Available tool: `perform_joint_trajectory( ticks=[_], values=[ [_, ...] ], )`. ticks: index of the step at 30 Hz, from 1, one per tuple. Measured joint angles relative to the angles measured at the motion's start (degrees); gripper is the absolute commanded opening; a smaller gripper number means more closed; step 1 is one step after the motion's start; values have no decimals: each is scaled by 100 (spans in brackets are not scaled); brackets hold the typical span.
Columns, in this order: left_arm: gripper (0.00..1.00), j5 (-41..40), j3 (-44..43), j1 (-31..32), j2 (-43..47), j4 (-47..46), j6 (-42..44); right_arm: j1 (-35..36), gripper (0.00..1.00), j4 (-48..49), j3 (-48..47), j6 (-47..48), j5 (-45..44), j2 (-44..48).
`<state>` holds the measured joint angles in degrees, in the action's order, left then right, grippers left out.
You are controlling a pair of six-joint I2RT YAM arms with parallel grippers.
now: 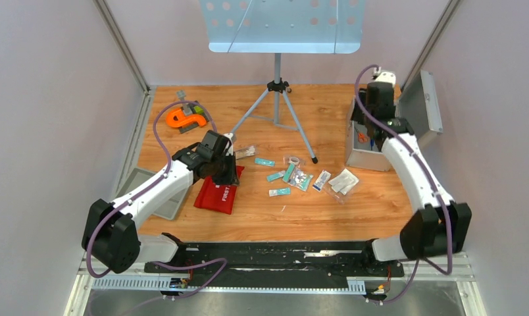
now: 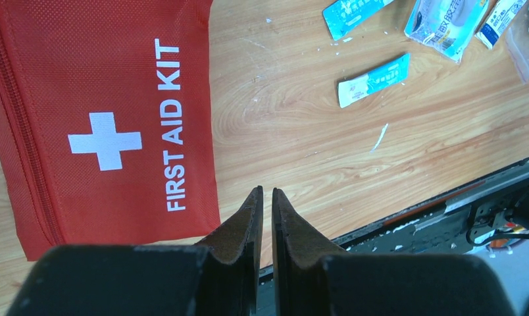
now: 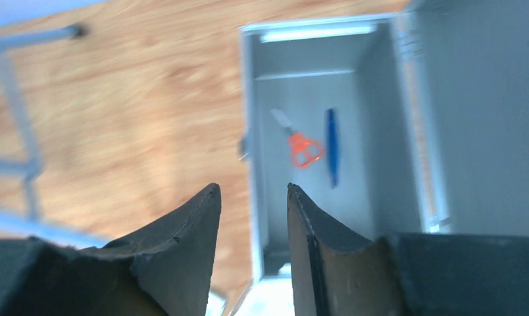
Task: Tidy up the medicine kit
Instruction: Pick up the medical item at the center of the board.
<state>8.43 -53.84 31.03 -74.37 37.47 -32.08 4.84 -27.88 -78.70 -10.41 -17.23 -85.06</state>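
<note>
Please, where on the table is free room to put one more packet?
Bare wood lies near the front edge, between the red pouch and the right arm. Another patch lies at the back, between the tripod and the metal case. Around the packets it is crowded.

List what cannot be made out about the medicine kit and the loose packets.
Top view: the medicine kit interior, largely hidden behind the right arm.
Right wrist view: the blue item beside the scissors, too blurred to identify.
Top view: print on the packets, too small to read.
Left wrist view: the red pouch, cut off at the left edge.
</note>
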Motion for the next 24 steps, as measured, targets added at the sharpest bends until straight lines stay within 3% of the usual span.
perform_joint_trajectory(
  ticks=[5,10,17,24],
  values=[
    [17,-13,0,0,11,0,0,1331,55,205,1274,-22,461,1069],
    [17,-39,0,0,107,2,0,2267,64,256,2446,413,1314,940],
    [17,-42,0,2,136,2,-4,2581,73,251,2728,1198,2100,444],
    [17,-42,0,2,210,4,-20,2708,75,328,2461,1657,2260,-428]
  ],
)
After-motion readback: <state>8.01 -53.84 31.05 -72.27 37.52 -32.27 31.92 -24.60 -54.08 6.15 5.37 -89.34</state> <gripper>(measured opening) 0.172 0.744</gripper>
